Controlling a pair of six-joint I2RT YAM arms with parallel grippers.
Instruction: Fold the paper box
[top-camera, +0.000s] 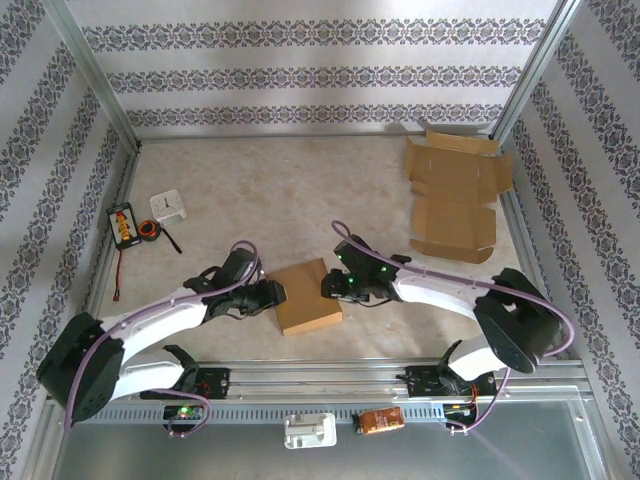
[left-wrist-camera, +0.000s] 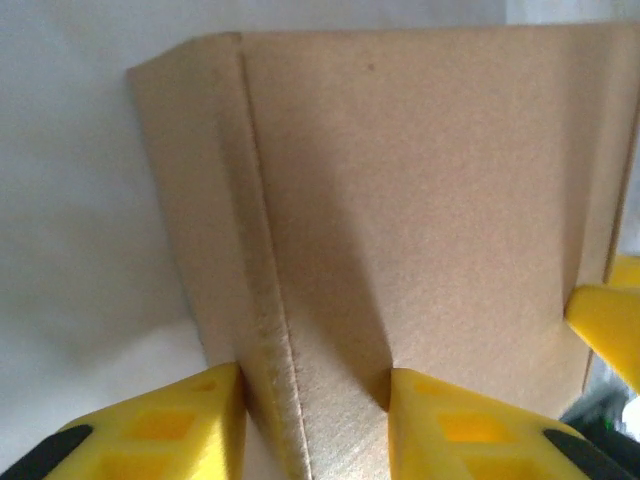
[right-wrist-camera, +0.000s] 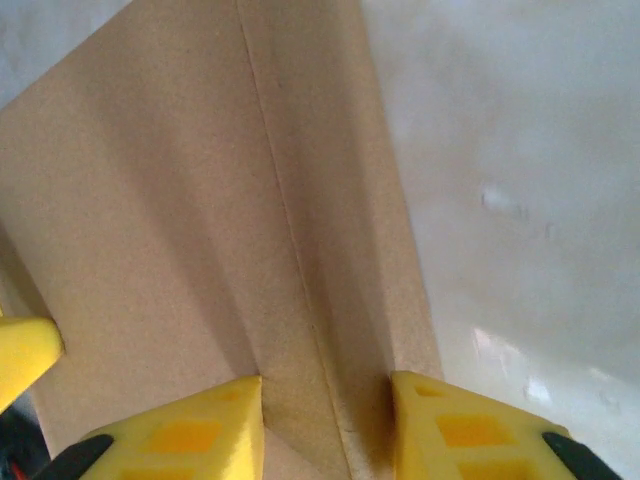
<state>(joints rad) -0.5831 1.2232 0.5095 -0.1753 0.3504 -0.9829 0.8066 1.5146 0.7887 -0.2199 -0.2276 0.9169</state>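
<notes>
While the paper box (top-camera: 310, 297) lay low and flat-topped on the near middle of the table (top-camera: 260, 180), it sat directly between the two arms. The left gripper (top-camera: 272, 296) was at its left edge and the right gripper (top-camera: 333, 285) at its right edge. In the left wrist view the yellow fingers (left-wrist-camera: 170, 430) stood narrowly apart with a creased side wall of the box (left-wrist-camera: 420, 200) caught between them, both pads against the card. The right wrist view showed the same: the right gripper (right-wrist-camera: 325, 405) was closed to a slim gap on the opposite creased wall (right-wrist-camera: 150, 200).

Judging by its look, the box was thin corrugated card. It was probably very light, stiff across its panels but willing to bend at the scored lines, and dry enough not to slip from the pads. It would likely slide on the table if pushed from one side only, so holds on opposite walls suited it. The pinch belonged on a doubled wall near a crease, because a hard squeeze on an open panel could dent it.

A second, unfolded cardboard blank (top-camera: 455, 200) lay at the far right, well apart.
</notes>
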